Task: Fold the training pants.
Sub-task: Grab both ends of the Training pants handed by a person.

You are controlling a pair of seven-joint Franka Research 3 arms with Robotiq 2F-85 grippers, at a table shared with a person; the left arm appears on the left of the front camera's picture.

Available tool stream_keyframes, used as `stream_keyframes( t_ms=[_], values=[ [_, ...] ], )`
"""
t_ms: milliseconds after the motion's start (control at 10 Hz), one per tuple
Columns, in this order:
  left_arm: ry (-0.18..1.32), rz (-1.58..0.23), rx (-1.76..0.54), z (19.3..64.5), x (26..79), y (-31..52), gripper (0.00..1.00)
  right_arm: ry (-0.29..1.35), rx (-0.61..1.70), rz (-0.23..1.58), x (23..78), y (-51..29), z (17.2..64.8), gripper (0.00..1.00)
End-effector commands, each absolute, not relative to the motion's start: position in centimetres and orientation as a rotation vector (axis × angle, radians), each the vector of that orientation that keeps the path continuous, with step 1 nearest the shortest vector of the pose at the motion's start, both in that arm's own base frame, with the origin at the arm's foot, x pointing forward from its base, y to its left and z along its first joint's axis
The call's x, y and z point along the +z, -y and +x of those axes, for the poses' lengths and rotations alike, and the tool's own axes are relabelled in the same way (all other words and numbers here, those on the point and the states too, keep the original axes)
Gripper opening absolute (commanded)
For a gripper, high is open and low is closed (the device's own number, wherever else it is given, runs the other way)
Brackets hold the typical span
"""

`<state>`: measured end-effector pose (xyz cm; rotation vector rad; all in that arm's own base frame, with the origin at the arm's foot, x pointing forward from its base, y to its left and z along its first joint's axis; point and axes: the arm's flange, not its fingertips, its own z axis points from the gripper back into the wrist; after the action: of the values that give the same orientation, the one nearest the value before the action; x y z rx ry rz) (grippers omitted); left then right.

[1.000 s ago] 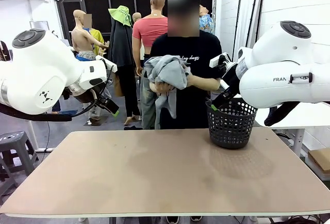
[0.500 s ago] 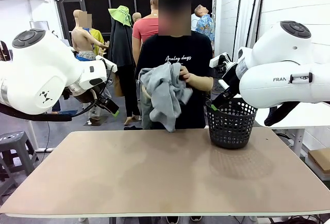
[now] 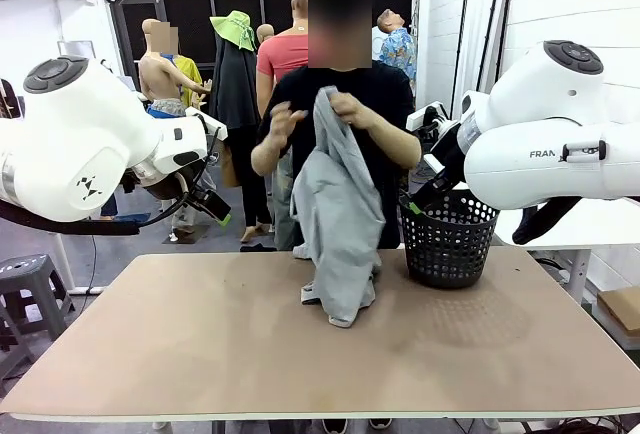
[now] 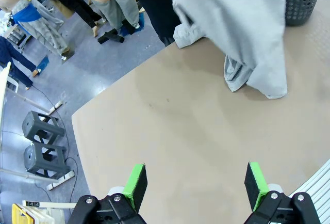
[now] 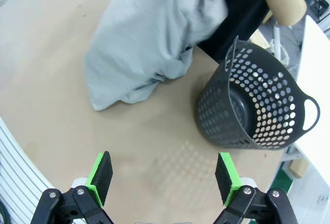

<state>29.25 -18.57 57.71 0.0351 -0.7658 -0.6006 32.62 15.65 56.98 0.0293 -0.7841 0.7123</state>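
Grey training pants hang between left gripper and right gripper; well apart.

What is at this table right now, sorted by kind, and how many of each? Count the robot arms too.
Garments: 1, the training pants
Baskets: 1, the black mesh basket
Robot arms: 2, the left arm and the right arm
Total: 4

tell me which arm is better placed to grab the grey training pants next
Right, probably. The training pants, held by the person's hand, touch the table nearer the open right gripper than the open left gripper, though the black mesh basket crowds it.
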Motion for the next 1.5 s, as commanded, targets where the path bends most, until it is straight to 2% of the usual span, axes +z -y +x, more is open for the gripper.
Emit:
stream_keyframes(
  t_ms=[0,1400],
  values=[
    [0.766,0.041,-0.608,29.32,57.7,18.49,1.0,0.791,0.706,0.033,56.98,-15.71,32.73,1.0],
    [0.766,0.041,-0.608,29.32,57.7,18.49,1.0,0.791,0.706,0.033,56.98,-15.71,32.73,1.0]
  ],
)
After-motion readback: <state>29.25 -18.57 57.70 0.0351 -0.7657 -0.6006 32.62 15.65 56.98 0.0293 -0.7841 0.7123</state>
